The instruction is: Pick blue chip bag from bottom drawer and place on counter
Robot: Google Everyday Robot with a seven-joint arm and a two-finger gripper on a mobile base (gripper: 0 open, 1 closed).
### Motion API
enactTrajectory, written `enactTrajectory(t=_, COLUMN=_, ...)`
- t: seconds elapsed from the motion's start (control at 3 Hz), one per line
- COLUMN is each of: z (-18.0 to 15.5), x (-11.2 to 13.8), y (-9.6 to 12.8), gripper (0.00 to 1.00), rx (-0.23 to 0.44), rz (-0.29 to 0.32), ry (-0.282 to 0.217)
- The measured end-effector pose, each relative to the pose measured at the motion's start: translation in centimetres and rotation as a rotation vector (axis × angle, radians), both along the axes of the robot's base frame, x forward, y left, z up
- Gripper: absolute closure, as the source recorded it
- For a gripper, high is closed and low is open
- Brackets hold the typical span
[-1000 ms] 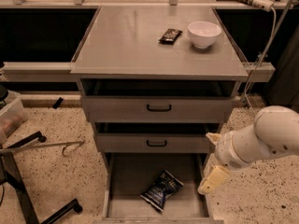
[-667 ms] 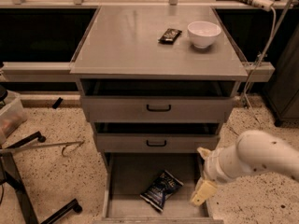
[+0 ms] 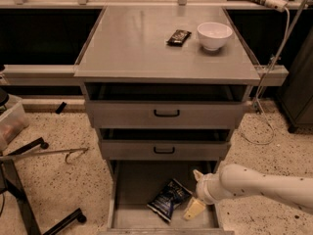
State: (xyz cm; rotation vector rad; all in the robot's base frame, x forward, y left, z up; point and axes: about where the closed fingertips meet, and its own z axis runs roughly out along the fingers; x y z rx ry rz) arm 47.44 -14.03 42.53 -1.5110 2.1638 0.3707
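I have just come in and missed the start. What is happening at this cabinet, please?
The robot's arm reaches down into the open bottom drawer. Its gripper is open and sits just to the right of the blue chip bag. The bag lies on the drawer floor and is not yet gripped. On the counter stand a white bowl and a small dark packet.

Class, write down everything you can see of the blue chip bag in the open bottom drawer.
The blue chip bag is a crinkly dark navy packet with pale lettering. It lies flat and skewed on the grey floor of the bottom drawer, toward its front. The gripper hangs open just to its right, not holding it.
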Motion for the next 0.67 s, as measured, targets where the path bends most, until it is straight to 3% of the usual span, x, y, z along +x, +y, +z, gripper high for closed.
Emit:
enactTrajectory(t=0.33, z=-3.34, x=-1.36, y=0.97, gripper=0.00, rx=0.033, rz=-0.013, ry=0.047)
enactTrajectory(t=0.67, z=-3.34, x=-1.36, y=0.97, gripper=0.00, rx=0.033, rz=-0.013, ry=0.047)
